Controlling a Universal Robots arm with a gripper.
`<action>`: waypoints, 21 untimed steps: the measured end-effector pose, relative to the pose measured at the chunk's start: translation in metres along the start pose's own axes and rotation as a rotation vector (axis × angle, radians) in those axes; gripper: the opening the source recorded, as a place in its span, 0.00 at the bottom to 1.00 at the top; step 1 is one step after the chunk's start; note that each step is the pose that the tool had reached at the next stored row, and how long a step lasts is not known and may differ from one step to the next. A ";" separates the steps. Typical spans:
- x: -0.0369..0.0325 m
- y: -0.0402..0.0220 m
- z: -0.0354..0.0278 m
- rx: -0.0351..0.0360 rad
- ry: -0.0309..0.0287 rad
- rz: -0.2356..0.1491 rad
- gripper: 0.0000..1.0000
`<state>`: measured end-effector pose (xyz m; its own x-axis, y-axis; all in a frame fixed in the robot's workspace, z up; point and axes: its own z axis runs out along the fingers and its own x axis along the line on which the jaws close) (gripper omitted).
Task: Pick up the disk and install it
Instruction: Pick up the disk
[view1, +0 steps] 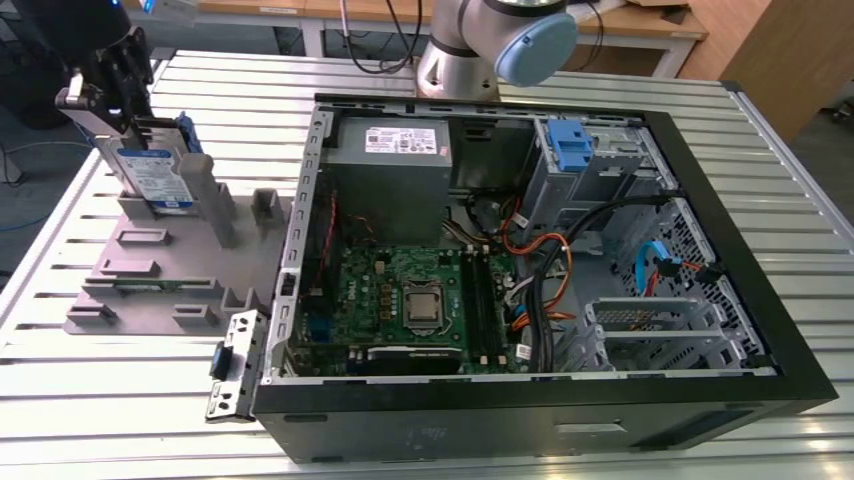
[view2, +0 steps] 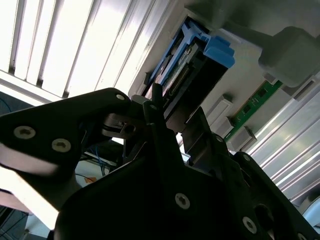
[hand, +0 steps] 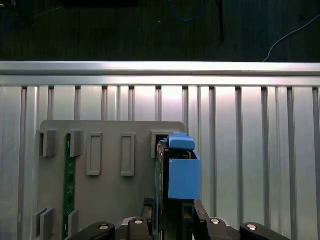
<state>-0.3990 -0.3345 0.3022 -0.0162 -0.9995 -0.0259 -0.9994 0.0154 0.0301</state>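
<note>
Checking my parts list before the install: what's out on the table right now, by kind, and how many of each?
computer case: 1
grey holder plate: 1
disk: 1, standing upright in the holder plate
green memory stick: 1, lying in the holder plate
loose metal bracket: 1, by the case's corner
Total: 5

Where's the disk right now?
On the exterior view's left, the disk stands upright on the grey holder tray, beside the open computer case, under the gripper.

Disk (view1: 158, 178) upright in fixture (view1: 134, 292), computer case (view1: 507, 420) at exterior view's right
</note>
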 end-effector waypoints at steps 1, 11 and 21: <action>0.0000 0.0000 0.0000 0.0001 0.0000 0.000 0.42; 0.0000 0.0000 -0.0009 0.0000 0.0001 0.000 0.42; 0.0000 0.0000 -0.0010 0.0000 0.0001 0.000 0.35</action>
<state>-0.3990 -0.3345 0.3032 -0.0162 -0.9995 -0.0258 -0.9994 0.0154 0.0300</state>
